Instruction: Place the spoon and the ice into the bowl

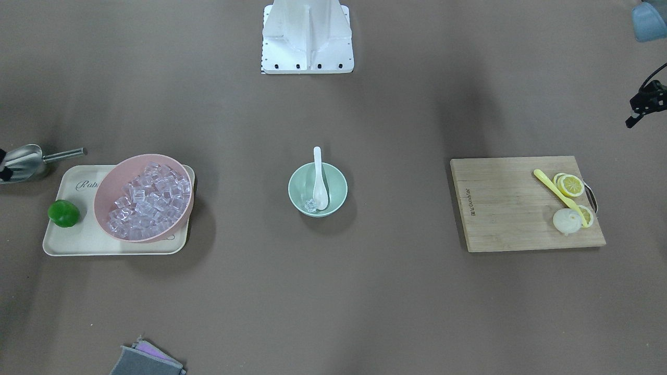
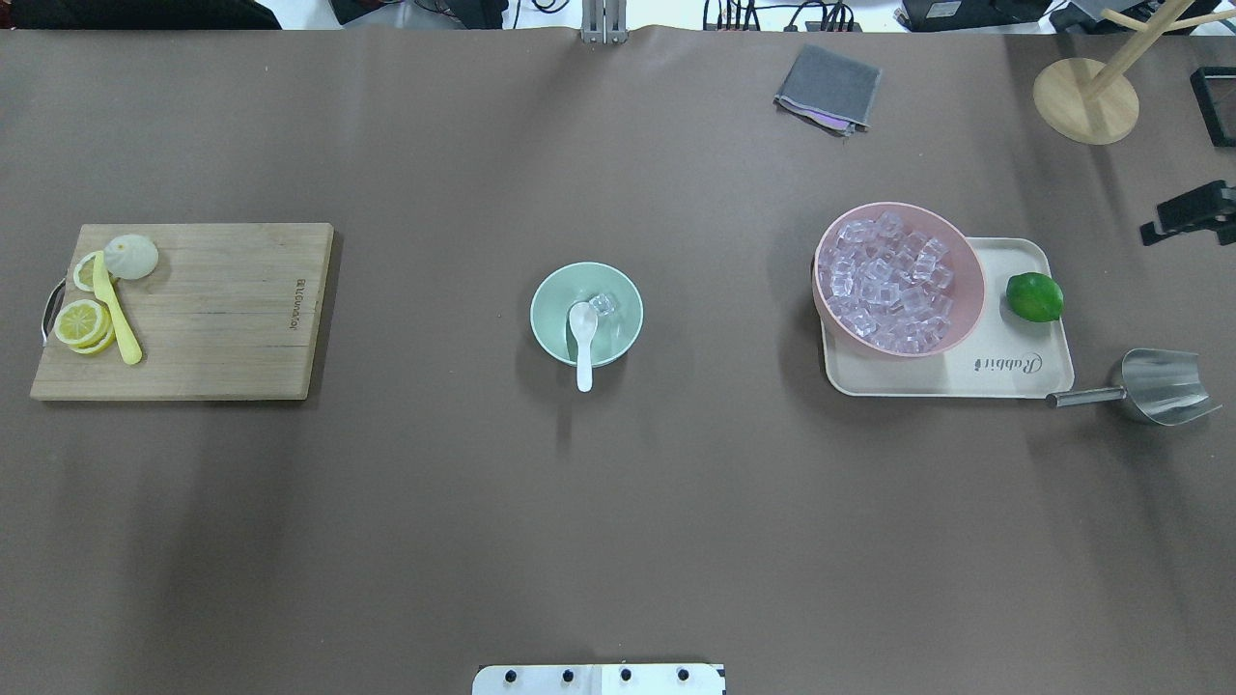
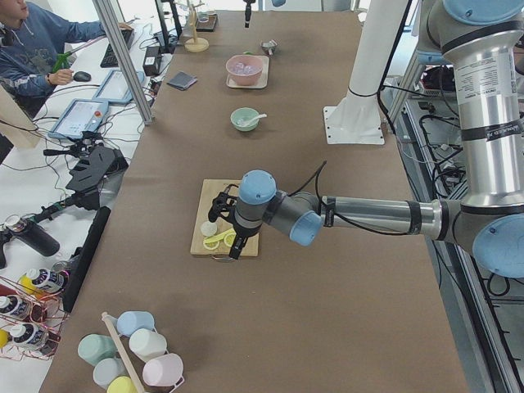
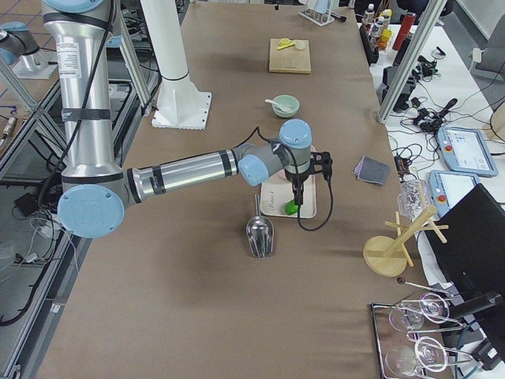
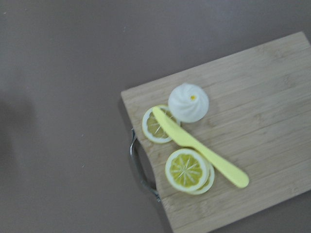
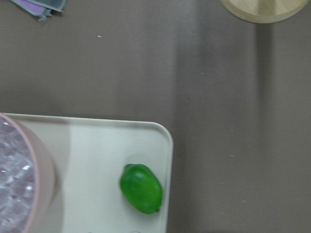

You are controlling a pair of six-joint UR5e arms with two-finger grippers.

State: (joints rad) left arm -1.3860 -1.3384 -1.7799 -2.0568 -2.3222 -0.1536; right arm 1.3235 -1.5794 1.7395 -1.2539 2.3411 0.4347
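Note:
The mint-green bowl (image 1: 341,190) (image 2: 550,290) stands at the table's middle. The white spoon (image 1: 319,179) (image 2: 583,338) lies in it, scoop inside and handle over the rim toward the robot. One clear ice cube (image 1: 311,205) (image 2: 603,304) lies in the bowl beside the scoop. My left gripper (image 3: 225,229) hangs high over the cutting board's end and shows at the front view's edge (image 1: 645,104). My right gripper (image 4: 308,178) hangs over the tray by the lime. Both are open. Nothing shows in them.
A pink bowl (image 2: 898,352) full of ice stands on a cream tray (image 2: 1014,372) with a lime (image 2: 1034,296). A metal scoop (image 2: 1159,386) lies beside the tray. A cutting board (image 2: 222,319) holds lemon slices and a yellow knife (image 5: 199,148). A grey cloth (image 2: 828,87) and a wooden stand (image 2: 1086,97) are at the far side.

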